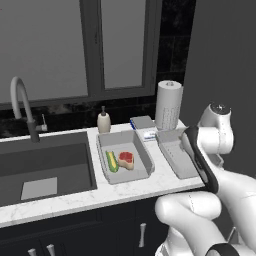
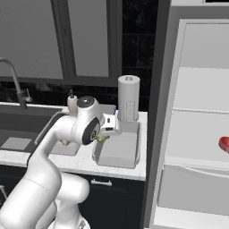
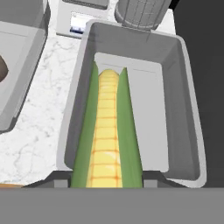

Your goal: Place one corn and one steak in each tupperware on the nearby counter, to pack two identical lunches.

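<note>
Corn (image 3: 107, 131) sits clamped in my fingers above the empty right tupperware (image 3: 179, 109) at the surface's right edge, while the left tupperware (image 1: 142, 155) already holds corn and steak (image 1: 126, 159), leaving one steak to fetch.

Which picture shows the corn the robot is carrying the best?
The hand view: the corn runs big up the middle, yellow kernels between green husks, over the empty tub. The right base view shows just a small green bit beside the arm. In the left base view the arm covers it.
</note>
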